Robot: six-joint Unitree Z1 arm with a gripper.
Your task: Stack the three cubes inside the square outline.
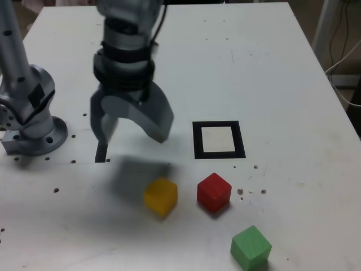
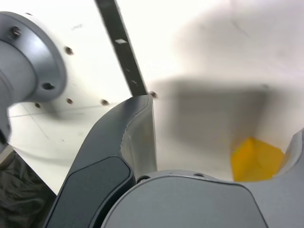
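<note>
Exterior view: the white table [image 1: 282, 68] fills almost the whole frame. The arm's grey base [image 1: 34, 132] sits at the left edge, and the gripper [image 1: 132, 132] hangs down from the upper middle-left, slightly blurred, with its two dark fingers [image 1: 155, 116] spread wide and nothing between them. Its shadow lies on the table just below it.

Right of the gripper, near the centre of the frame, is the square outline [image 1: 219, 139], a thick black frame with a white middle that holds no cube. All three cubes lie below it, apart from one another. The yellow cube [image 1: 161, 196] is lower centre, below and a little right of the gripper and at the edge of its shadow, not touching the fingers. The red cube [image 1: 214, 192] is just right of the yellow one, directly below the square. The green cube [image 1: 250, 247] sits near the bottom edge, lower right of the red one. A thin black bar [image 1: 101, 152] shows just under the gripper's left finger.

Wrist view: one dark finger [image 2: 128, 137] rises through the lower centre, and the yellow cube [image 2: 256, 159] shows at lower right in the open gap between the fingers, in shadow. The black bar [image 2: 124, 52] runs from the top edge downward, and the base [image 2: 33, 71] fills the upper left.
</note>
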